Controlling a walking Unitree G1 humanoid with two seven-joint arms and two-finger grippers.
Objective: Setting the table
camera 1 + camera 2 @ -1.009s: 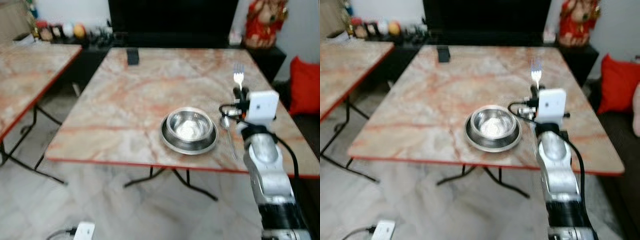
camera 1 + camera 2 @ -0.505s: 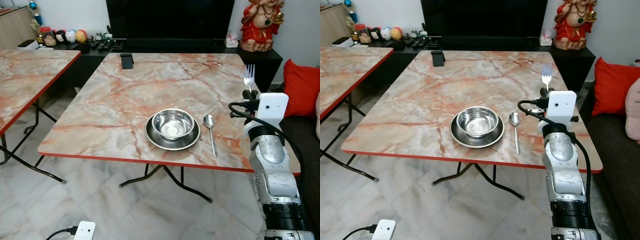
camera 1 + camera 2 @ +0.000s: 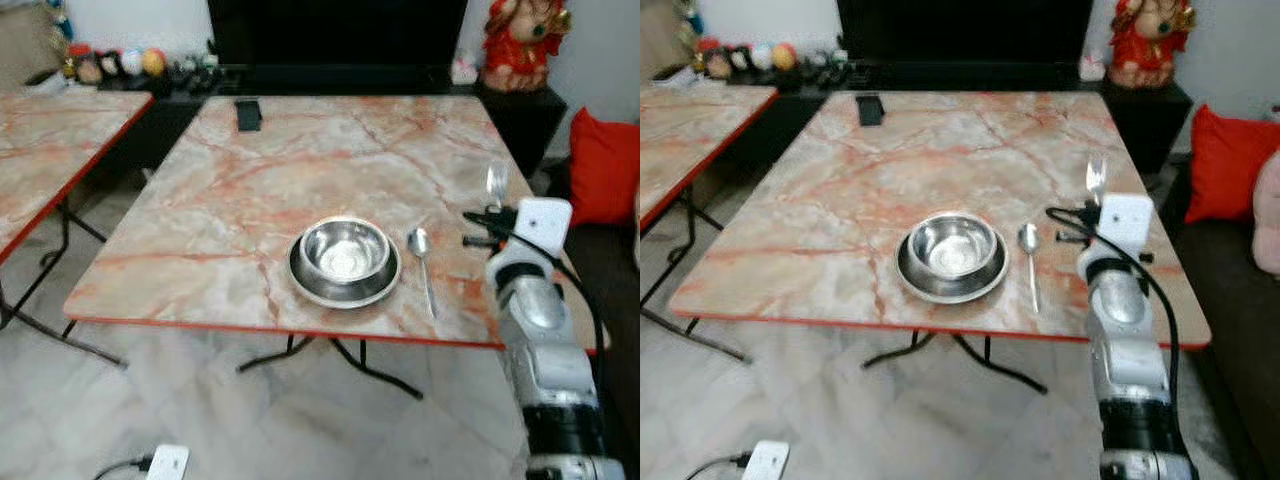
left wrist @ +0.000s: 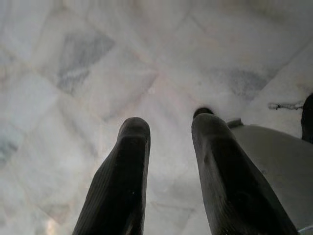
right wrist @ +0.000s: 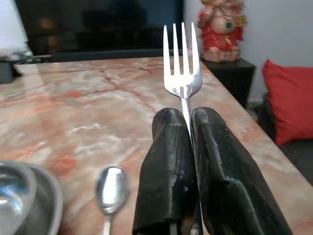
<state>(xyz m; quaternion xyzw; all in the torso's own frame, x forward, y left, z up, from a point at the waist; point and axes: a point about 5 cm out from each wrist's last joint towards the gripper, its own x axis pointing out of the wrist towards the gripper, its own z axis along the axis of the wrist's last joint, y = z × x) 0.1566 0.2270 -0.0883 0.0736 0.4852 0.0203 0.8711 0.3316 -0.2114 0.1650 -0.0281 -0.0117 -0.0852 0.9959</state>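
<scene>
A steel bowl [image 3: 345, 249] sits in a steel plate [image 3: 305, 283] near the front edge of the marble table [image 3: 300, 160]. A spoon [image 3: 423, 265] lies just right of the plate, handle toward me. My right gripper [image 5: 188, 122] is shut on a silver fork [image 5: 182, 73], tines pointing forward; it hovers over the table's right side, right of the spoon. The fork [image 3: 496, 182] is held about level beyond the white wrist housing. My left gripper [image 4: 168, 134] hangs open over the floor.
A black phone stand [image 3: 247, 114] sits at the table's far left corner. A second marble table [image 3: 50, 150] stands to the left. A red cushion [image 3: 603, 165] and a sofa lie to the right. My left gripper's white wrist housing is above the floor.
The camera has shifted and blurred slightly. My right gripper with the fork has dropped a little and moved right, away from the spoon.
</scene>
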